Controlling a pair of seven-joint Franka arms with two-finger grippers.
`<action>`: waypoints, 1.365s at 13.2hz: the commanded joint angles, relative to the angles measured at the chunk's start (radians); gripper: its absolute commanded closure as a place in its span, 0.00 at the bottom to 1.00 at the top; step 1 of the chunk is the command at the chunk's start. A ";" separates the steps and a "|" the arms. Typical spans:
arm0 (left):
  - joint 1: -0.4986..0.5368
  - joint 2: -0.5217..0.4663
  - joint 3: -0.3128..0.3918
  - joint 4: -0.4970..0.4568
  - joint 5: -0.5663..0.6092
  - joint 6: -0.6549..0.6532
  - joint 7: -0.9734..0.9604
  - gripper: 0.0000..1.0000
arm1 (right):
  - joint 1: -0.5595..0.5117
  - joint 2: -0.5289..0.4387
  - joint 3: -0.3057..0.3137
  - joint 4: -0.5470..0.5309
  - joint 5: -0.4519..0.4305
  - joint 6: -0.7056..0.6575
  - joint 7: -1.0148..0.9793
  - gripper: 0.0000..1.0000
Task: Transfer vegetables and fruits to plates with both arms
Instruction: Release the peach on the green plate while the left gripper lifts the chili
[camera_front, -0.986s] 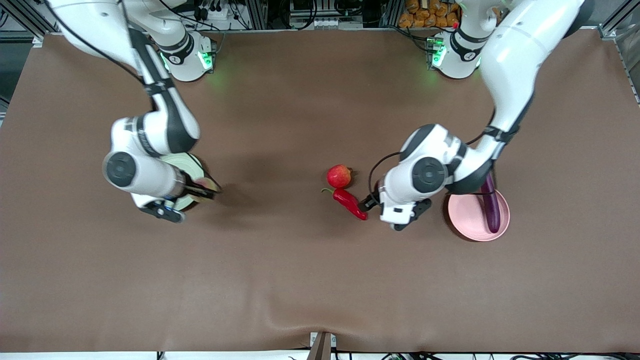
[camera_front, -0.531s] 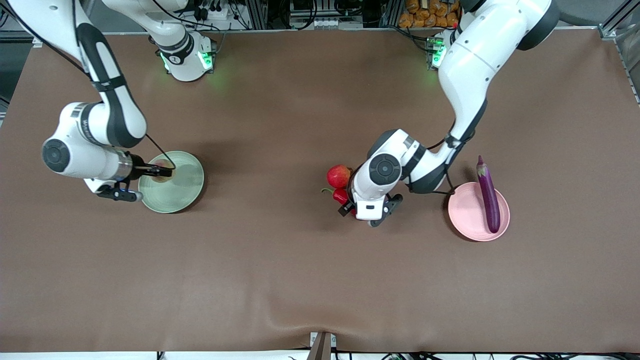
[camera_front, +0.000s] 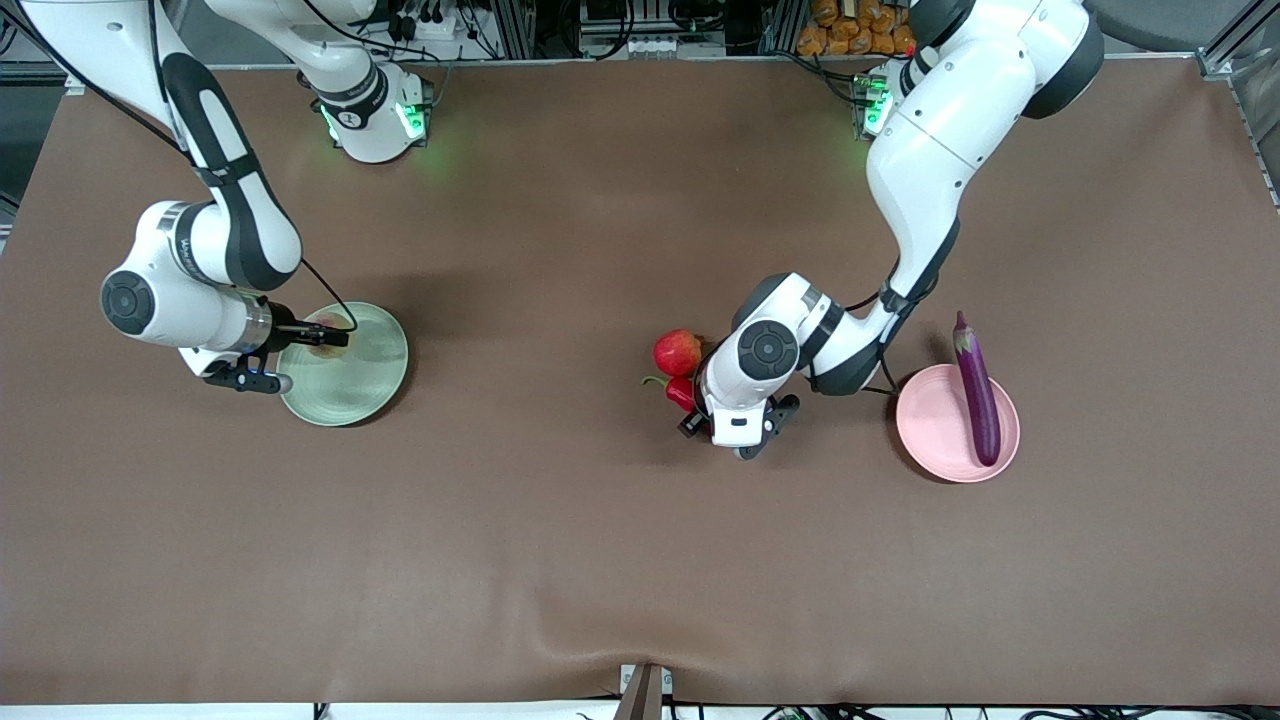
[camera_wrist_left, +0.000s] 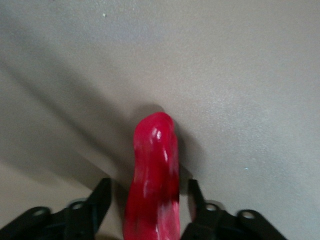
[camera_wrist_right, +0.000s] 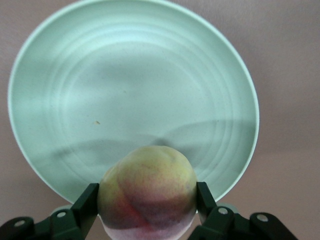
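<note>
My right gripper (camera_front: 325, 338) is shut on the yellowish-pink peach (camera_wrist_right: 147, 175) and holds it over the pale green plate (camera_front: 372, 372), close to the rim (camera_wrist_right: 235, 100). My left gripper (camera_front: 697, 412) is down at the red chili pepper (camera_front: 680, 391), which lies on the table touching the red apple (camera_front: 678, 352). In the left wrist view the chili (camera_wrist_left: 152, 150) sits between the open fingers (camera_wrist_left: 102, 192), with a slim gap on each side. The purple eggplant (camera_front: 977, 395) lies across the pale pink plate (camera_front: 930, 440), its stem end past the rim.
A brown cloth (camera_front: 560, 560) covers the table and ripples a little at the edge nearest the camera. The two arm bases (camera_front: 375, 120) stand along the farthest edge, with racks and cables past them.
My left arm came down to the chili, and its fingers have narrowed round it. My right arm carried the peach across the green plate toward its own end.
</note>
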 joint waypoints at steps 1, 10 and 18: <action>0.002 -0.005 0.007 0.028 0.021 0.006 0.002 1.00 | -0.002 -0.015 0.005 -0.053 0.009 0.055 -0.012 1.00; 0.310 -0.159 0.007 0.053 0.030 -0.227 0.569 1.00 | 0.019 -0.011 0.011 0.236 0.067 -0.313 0.068 0.00; 0.541 -0.233 0.002 -0.033 0.031 -0.401 1.304 1.00 | 0.384 0.159 0.011 0.656 0.296 -0.362 0.856 0.00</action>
